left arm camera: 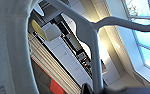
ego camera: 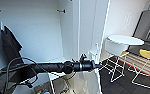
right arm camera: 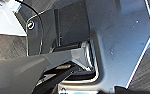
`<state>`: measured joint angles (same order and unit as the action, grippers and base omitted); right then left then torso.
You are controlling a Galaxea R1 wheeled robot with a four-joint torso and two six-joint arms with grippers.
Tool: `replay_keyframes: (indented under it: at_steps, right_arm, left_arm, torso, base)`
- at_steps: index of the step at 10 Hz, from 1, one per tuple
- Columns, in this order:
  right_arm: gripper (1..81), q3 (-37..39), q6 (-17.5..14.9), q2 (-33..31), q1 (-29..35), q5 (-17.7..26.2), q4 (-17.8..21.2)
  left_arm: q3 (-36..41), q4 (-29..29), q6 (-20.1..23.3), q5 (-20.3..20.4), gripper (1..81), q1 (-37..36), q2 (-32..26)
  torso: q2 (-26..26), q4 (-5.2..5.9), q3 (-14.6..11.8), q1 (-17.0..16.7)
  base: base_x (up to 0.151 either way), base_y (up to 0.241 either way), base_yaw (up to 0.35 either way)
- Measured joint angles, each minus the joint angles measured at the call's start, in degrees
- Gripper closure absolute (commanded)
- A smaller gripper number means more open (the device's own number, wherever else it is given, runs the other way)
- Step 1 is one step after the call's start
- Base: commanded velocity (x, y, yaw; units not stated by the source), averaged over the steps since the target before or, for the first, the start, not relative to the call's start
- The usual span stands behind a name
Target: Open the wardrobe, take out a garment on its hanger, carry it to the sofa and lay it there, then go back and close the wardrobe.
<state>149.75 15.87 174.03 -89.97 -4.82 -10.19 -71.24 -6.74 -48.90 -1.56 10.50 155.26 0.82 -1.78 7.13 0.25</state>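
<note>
The wardrobe [ego camera: 41, 30] stands open, its white inside bare apart from a black shirt [ego camera: 9, 46] hanging at the wardrobe's left side. The left arm reaches across the front of the wardrobe, and the left gripper [ego camera: 97, 66] sits just at the edge of the wardrobe's right-hand door [ego camera: 88, 30], clear of the inside.

In the left wrist view a thin pale bar of the hanger [left arm camera: 94, 50] runs straight down into the dark gripper parts. From that I judge the gripper is closed narrowly on the hanger, though the grip itself is hard to make out. The garment [left arm camera: 8, 45] shows as a broad sweep of white fabric close against the camera, beside that bar. So the T-shirt appears to be already out of the wardrobe and riding with the left arm. How the right gripper stands I cannot tell.

The relation that matters is that the garment hangs right at the left gripper, touching or nearly so, with 1 bar of the hanger rising away from the grip and a second limb branching off it. I cannot tell from these views which way the hanger's long axis lies relative to the wardrobe door. The left arm is the 1 carrying the load. Beyond the wardrobe's right door stands a white round-topped chair [ego camera: 123, 42] on thin wire legs.
</note>
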Motion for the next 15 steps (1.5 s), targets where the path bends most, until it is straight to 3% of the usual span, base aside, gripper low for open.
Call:
replay_keyframes:
  at_steps: [3, 15]
  right_arm:
    - [1.0, 0.00, 0.02, -0.02, 0.30, -0.04, 0.00]
    - [1.0, 0.28, 0.02, 0.09, 0.44, -0.06, 0.02]
  left_arm:
    - [-0.59, -0.11, -0.07, -0.20, 81.1, 0.06, 0.89]
    - [-5.35, -1.17, -0.33, -4.85, 81.1, -0.46, 7.61]
  torso:
    - [-0.07, 0.00, 2.07, 0.09]
    - [-0.07, 0.00, 1.93, 0.09]
  base:
    - [0.000, 0.000, -0.197]
    - [0.000, 0.000, -0.197]
